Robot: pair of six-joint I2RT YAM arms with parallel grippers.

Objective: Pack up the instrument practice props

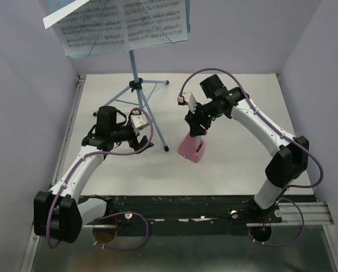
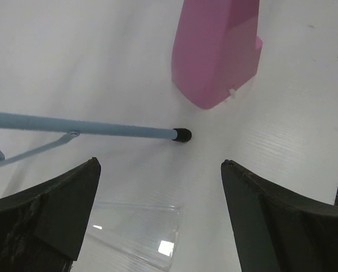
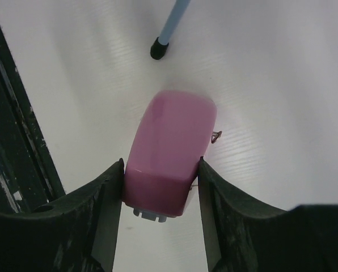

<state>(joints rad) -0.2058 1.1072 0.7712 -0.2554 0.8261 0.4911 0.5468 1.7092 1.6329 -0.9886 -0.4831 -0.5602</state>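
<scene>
The pink metronome (image 3: 172, 147) is clamped between the fingers of the right pincer (image 3: 160, 167), its sides pressed by both pads, near the middle of the white counter (image 1: 225, 170). The left pincer (image 2: 159, 164) is held wide open and empty, just beside the rubber-tipped leg of the light-blue music stand (image 2: 101, 126). The sheet-music pages (image 1: 123, 20) are carried on the stand's desk at the far edge.

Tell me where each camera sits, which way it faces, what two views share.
Top: above, behind; faces down at the table; left arm and right arm show.
Left wrist: faces down at the stand leg's tip; its open fingers show.
Right wrist: faces down at the metronome between its fingers.
Shared: all show metronome and leg tip.
</scene>
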